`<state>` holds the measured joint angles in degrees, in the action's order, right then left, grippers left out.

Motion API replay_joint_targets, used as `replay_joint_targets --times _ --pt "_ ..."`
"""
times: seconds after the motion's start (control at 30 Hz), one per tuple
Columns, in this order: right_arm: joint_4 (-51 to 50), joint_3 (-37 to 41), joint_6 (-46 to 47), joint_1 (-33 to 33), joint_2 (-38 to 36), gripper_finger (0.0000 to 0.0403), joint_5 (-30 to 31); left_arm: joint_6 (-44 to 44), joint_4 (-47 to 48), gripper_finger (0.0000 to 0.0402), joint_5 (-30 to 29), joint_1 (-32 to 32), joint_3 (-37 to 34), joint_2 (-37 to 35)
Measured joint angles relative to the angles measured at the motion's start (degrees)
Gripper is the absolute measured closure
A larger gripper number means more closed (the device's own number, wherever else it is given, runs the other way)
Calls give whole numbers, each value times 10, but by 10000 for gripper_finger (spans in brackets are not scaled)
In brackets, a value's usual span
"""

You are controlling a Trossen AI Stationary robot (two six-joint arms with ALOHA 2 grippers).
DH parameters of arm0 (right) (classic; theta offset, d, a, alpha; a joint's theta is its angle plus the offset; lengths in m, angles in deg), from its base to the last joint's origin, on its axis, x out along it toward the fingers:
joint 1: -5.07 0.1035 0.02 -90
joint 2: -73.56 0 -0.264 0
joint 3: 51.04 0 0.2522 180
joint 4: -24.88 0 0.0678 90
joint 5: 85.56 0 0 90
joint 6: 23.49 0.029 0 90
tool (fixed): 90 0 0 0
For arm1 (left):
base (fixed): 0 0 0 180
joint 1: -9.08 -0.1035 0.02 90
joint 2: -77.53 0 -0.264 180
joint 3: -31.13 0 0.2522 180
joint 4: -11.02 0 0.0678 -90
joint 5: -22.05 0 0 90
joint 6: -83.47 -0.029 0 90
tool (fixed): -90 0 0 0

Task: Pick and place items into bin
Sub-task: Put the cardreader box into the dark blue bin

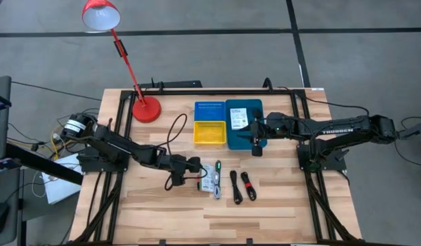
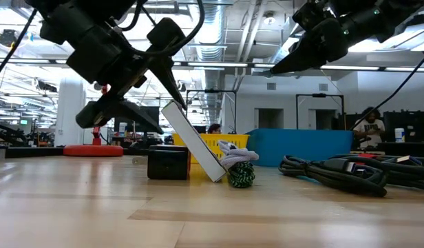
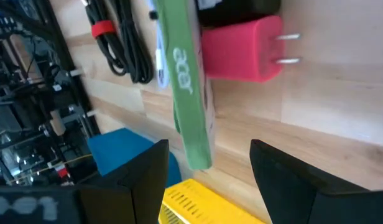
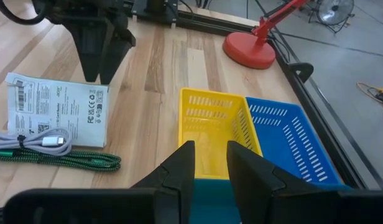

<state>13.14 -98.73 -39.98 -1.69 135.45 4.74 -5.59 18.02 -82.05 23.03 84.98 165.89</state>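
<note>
Both my pincers gape empty: left gripper [image 1: 195, 165] hovers, seemingly lining up on the leaning acer box; right gripper [image 1: 257, 143] waits over the teal bin [image 1: 244, 124].

A robotics lab: exposed ceiling ducts [image 2: 226, 41], concrete floor [image 1: 210, 61], distant workstations.
</note>
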Motion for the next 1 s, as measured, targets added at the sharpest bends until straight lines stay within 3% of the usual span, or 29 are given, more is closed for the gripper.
replay_joint_targets --times 0.4,1.0 --pt "0 0 0 0 0 316 0 -23 -7 187 32 -12 0 0" --pt "0 0 0 0 0 316 0 -35 -5 187 33 -13 6 8"
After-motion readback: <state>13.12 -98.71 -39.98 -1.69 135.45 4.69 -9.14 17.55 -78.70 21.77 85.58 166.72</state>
